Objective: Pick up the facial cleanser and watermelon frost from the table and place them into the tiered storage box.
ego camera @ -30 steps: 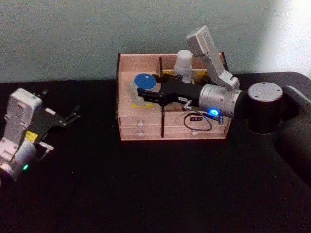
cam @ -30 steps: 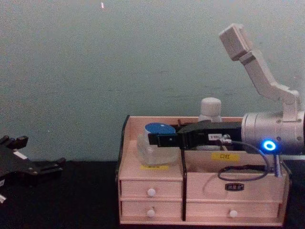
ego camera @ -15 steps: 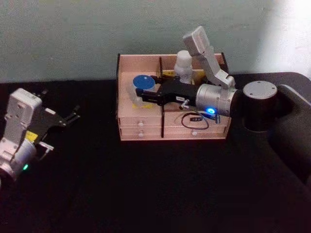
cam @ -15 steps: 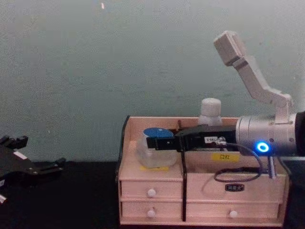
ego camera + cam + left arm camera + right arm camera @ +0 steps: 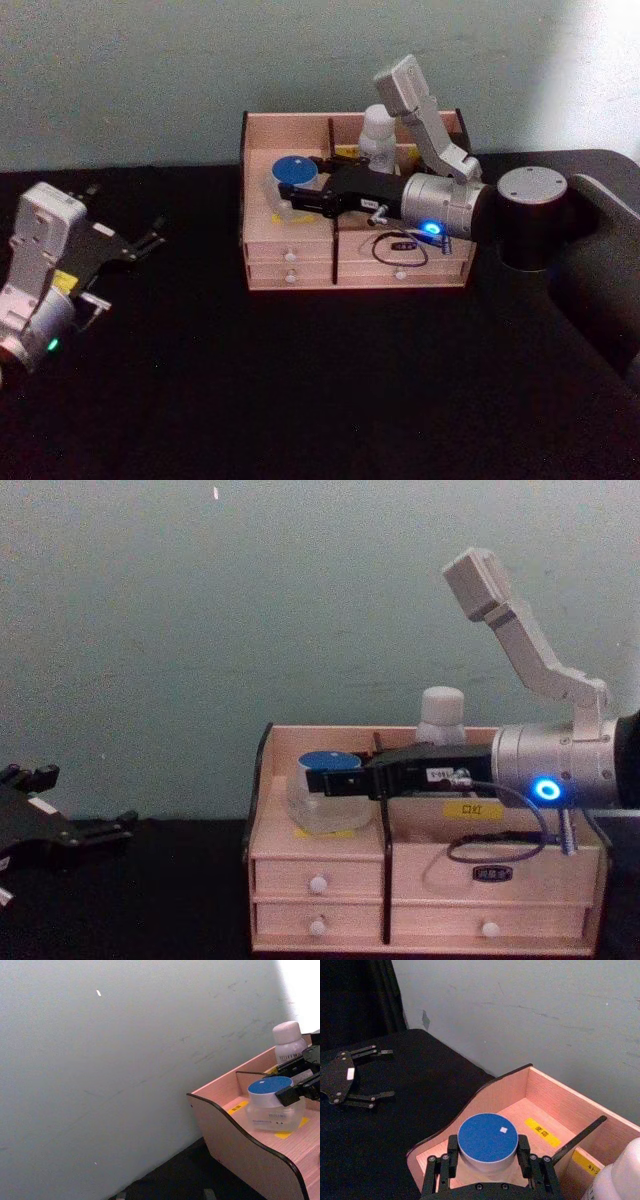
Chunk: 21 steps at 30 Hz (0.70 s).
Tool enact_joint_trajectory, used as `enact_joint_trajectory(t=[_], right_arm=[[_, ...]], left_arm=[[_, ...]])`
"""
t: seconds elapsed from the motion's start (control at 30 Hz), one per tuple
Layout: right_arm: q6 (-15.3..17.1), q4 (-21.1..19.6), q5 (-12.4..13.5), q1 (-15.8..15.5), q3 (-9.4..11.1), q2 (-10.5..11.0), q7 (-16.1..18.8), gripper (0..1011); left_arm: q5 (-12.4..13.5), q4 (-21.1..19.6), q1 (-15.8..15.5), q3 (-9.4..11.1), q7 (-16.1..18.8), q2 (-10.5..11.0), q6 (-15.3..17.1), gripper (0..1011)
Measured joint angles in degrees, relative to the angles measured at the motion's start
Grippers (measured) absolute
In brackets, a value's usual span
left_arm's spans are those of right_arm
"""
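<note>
The tiered storage box [image 5: 300, 270] stands at the back edge of the black worktop [image 5: 300, 400], close to the wall, with its small drawers facing the robot. The right hand [image 5: 290, 200] reaches over the box from the right side. Its fingers [image 5: 451, 1147] are closed on a clear jar with a blue lid [image 5: 293, 168], one on each side of it just under the lid. The jar sits in the left upper compartment of the box, above a yellow label [image 5: 322, 831]; in the chest view its bottom seems to rest on the compartment floor, but I cannot tell this for sure. A white bottle with a white cap [image 5: 378, 130] stands upright in the back right compartment, behind the right arm. On the right arm a blue light [image 5: 546, 789] is lit, and a thin black cable [image 5: 490, 845] hangs in a loop before the box front.

The left hand [image 5: 140, 242] is parked near the left edge of the worktop, well apart from the box. Its fingers are spread open and hold nothing.
</note>
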Motion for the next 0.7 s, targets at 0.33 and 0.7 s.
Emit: enact_joint_trajectory(t=[0.33,0.7], right_arm=[[0.03,-0.06,0.00,0.00,-0.05,0.06,0.01,702],[0.10,-0.10,-0.01,-0.07,-0.12,0.12,-0.01,726]], left_arm=[[0.00,0.00,0.00,0.00,0.00,0.00,0.00,1001],[0.00,0.00,0.00,0.00,0.00,0.00,0.00,1001]])
